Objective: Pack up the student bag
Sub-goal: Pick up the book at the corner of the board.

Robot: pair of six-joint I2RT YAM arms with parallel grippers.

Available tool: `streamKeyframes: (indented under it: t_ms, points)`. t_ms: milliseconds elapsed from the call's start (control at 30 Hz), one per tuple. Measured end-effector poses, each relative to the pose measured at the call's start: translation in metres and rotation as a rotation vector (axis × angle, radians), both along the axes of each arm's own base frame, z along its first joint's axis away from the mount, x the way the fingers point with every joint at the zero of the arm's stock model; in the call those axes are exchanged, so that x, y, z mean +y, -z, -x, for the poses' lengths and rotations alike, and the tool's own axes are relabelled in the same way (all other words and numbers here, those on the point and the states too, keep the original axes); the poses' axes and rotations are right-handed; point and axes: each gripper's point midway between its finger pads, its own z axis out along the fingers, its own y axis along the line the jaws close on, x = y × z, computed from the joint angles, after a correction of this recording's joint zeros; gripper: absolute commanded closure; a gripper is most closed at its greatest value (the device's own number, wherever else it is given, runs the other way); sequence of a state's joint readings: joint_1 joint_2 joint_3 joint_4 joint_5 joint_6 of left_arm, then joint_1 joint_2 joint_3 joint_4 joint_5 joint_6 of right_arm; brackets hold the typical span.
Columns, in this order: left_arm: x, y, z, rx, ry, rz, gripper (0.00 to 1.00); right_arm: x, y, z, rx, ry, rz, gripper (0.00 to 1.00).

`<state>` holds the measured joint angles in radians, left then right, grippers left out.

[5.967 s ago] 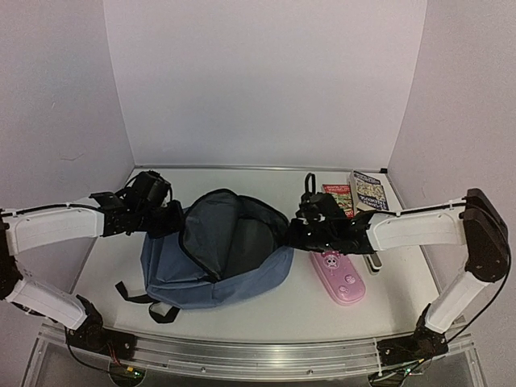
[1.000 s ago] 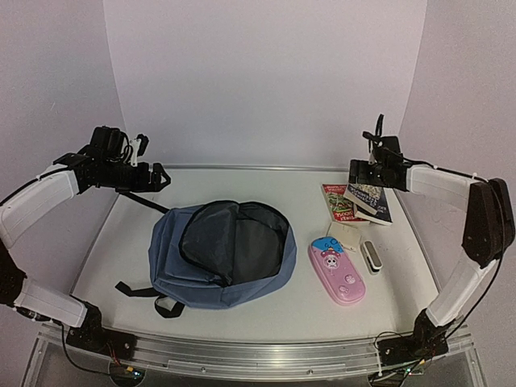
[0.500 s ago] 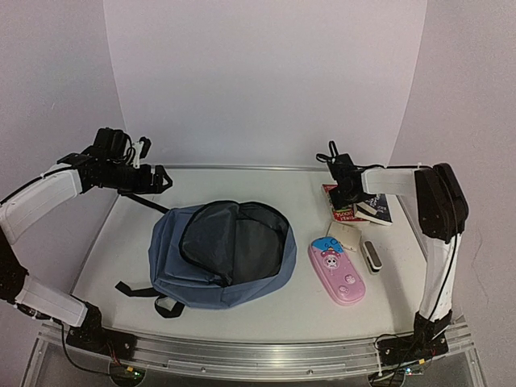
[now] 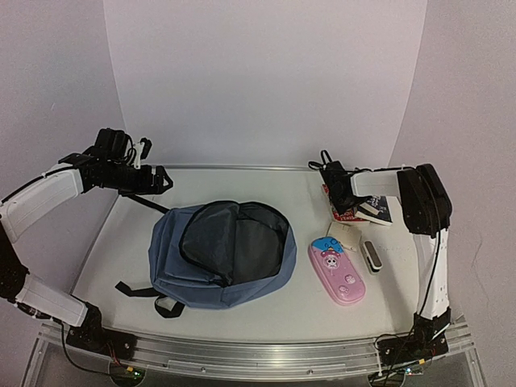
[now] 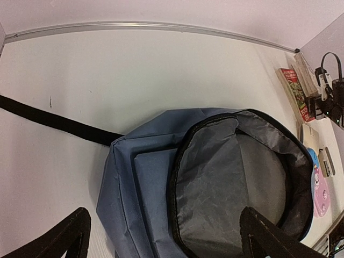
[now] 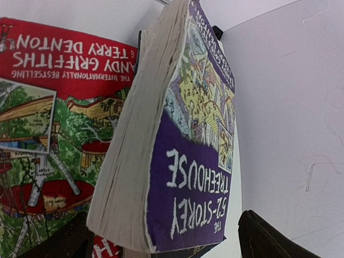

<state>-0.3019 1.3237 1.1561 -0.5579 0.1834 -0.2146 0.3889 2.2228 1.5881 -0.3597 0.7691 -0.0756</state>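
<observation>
Front edge: a metal rail (image 4: 242,351) runs along your side of the white table (image 4: 266,322), and both arm bases sit on it.
Bag: your bag (image 4: 173,262) lies flat, left of the table's middle and well clear of the walls.
Bag axis: its long axis runs from near-left to far-right. Loose black straps (image 4: 141,294) trail off the near-left end, and the mouth takes up the far-right end.
Bag mouth: it faces up at you, unzipped into a wide oval, with the grey lining (image 4: 234,242) showing.
Pink case (image 4: 339,276): it lies just beside the bag's right edge, with a strip of table between them.
Left gripper (image 4: 159,179): it hangs above the far-left part of the table, fingers spread wide with nothing between them. A long strap (image 5: 54,122) runs across the table from the bag's far-left side beneath it.
Right gripper (image 4: 337,196): it is low at the far right, fingers wide apart astride a purple book (image 6: 188,161). Bare table shows beside one finger, so you have nothing clamped.
Books: the purple book rests partly on a red book (image 6: 48,134).
Room: pale walls close three sides, and a metal strip (image 5: 134,24) marks where the table meets the back wall (image 4: 266,81).
</observation>
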Motion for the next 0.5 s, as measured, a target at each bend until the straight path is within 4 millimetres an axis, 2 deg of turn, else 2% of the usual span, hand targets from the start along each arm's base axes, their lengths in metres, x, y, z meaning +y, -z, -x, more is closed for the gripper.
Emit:
streamKeyframes:
  t_ms: [267,367,500]
  points:
    - [0.000,0.001,0.000,0.002,-0.001,0.001,0.04,0.001,-0.016,-0.011,-0.047,0.016,0.013,0.81]
    - [0.000,0.001,0.000,0.003,-0.001,0.001,0.04,0.002,-0.017,-0.012,-0.057,0.018,-0.001,0.98]
    - [0.000,0.001,0.000,0.003,-0.001,0.000,0.04,0.004,-0.025,-0.011,-0.065,0.015,-0.029,1.00]
